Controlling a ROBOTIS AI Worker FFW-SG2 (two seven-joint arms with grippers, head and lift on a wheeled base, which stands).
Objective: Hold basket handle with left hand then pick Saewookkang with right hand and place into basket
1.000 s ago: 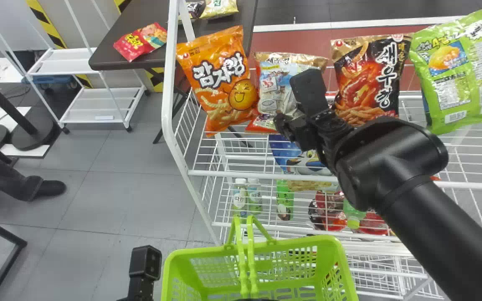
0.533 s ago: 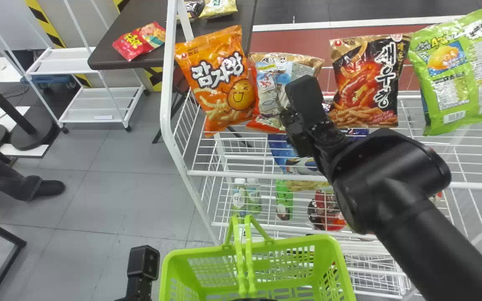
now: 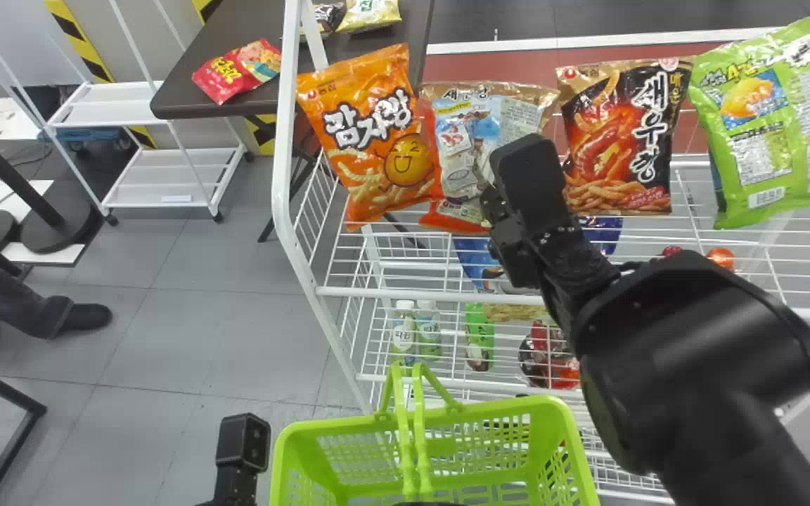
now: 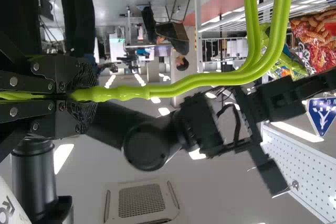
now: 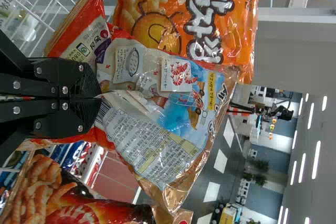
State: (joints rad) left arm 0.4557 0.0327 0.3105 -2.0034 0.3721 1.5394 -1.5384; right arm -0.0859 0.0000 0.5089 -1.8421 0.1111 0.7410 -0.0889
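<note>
Left gripper [image 3: 427, 503], at the bottom edge of the head view, has its fingers clamped on the green basket handle [image 3: 408, 450]. Below centre is the green basket [image 3: 517, 403], its handle standing upright. Beyond it, the right arm [image 3: 658, 351] comes in from the lower right, and the right gripper [image 3: 491, 200], just right of centre in the upper half, has its fingers pinched together on the Saewookkang bag [image 3: 472, 123]. That bag is at the white wire rack [image 3: 419, 291], upper centre of the frame, its printed face creased around the fingertips. Just left of it and touching it is an orange snack bag [image 3: 370, 133]; to its right come a black-and-red snack bag [image 3: 612, 140] and, at upper right, a green snack bag [image 3: 770, 119]. Lower in the rack, two small bottles [image 3: 415, 337] stand near the centre. Farther off, at upper left, a red packet [image 3: 236, 70] lies on a dark table [image 3: 187, 67].
</note>
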